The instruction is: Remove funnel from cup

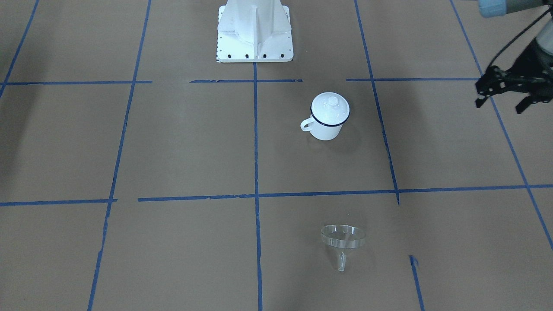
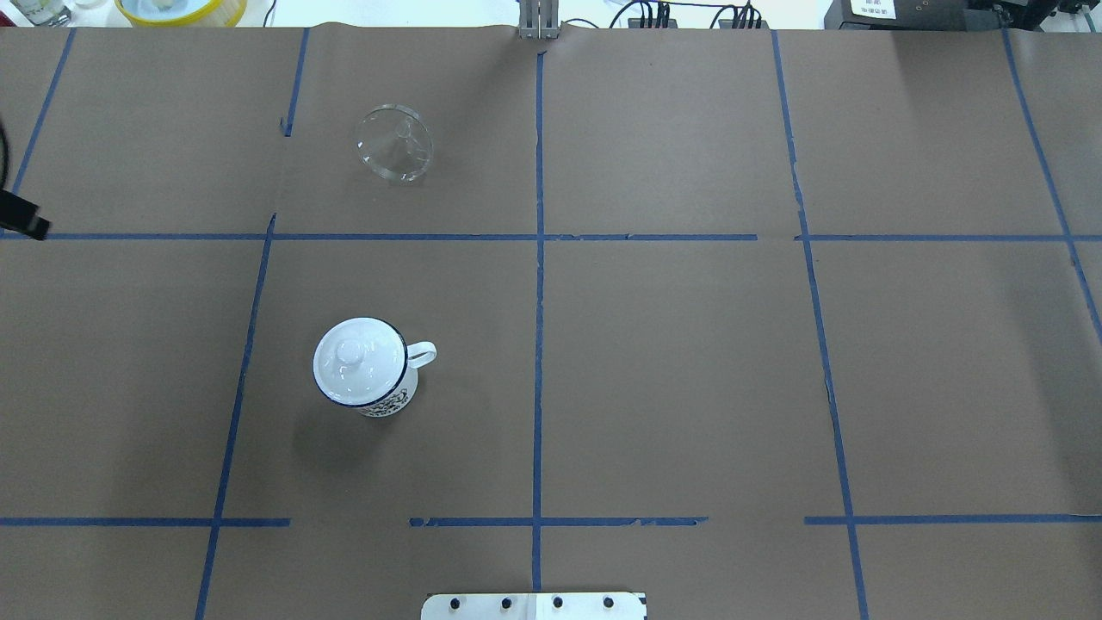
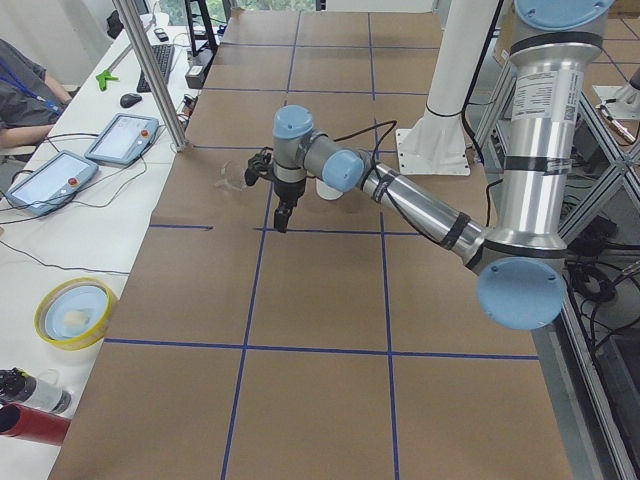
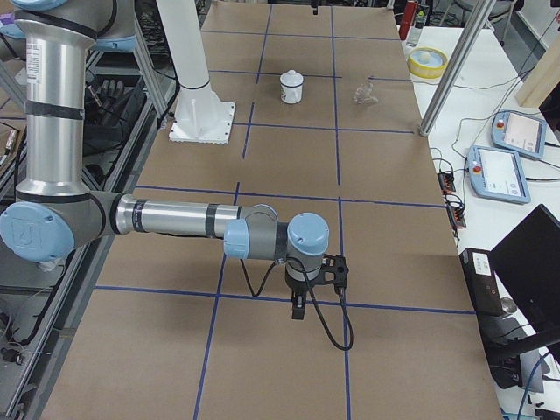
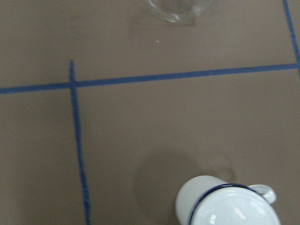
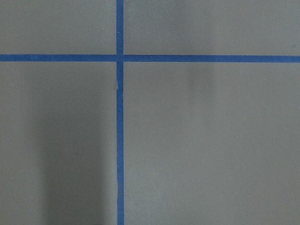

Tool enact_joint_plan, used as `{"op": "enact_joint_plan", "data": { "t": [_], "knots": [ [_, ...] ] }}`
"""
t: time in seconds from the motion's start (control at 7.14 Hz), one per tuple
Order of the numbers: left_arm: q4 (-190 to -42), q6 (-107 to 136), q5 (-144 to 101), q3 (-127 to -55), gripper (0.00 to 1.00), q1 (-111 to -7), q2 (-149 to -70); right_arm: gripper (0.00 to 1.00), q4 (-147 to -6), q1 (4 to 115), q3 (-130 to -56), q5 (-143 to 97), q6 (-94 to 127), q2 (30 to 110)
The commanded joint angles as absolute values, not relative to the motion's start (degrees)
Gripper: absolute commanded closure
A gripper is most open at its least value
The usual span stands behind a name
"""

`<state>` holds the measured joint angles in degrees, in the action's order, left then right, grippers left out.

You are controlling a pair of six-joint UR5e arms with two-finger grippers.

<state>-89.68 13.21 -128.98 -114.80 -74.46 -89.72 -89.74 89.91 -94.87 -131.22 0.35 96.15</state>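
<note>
Left gripper (image 1: 500,106) hangs over the table, fingers spread, nothing between them. Right gripper (image 4: 297,308) hovers over the far end, parted. The cup (image 1: 327,125) stands upright, white lid (image 1: 330,108) on. The funnel (image 1: 342,242) lies tipped on the table, well apart from the cup.

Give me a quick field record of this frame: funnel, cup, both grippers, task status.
funnel: lying on the table, apart from the cup, across a blue tape line from it
cup: upright, lid on top
left gripper: open, holding nothing, off to the side
right gripper: far from both; open
task status: funnel already out of the cup
</note>
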Motion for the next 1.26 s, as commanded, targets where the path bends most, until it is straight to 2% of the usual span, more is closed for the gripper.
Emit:
{"op": "enact_joint_plan", "data": {
  "t": [0.0, 0.28, 1.12],
  "knots": [
    [-89.6, -10.6, -133.6, -105.5, 0.00, -90.1, -83.6, 0.00, -89.7, 89.9, -94.9, -131.2, 0.4, 96.2],
    [-89.6, -12.7, -133.2, -98.5, 0.00, -92.6, -81.6, 0.00, -89.7, 89.9, -94.9, -131.2, 0.4, 96.2],
    [-86.2, -6.4, -133.6, -98.8, 0.00, -93.8, -82.4, 0.00, -89.7, 89.9, -94.9, -131.2, 0.4, 96.2]
  ]
}}
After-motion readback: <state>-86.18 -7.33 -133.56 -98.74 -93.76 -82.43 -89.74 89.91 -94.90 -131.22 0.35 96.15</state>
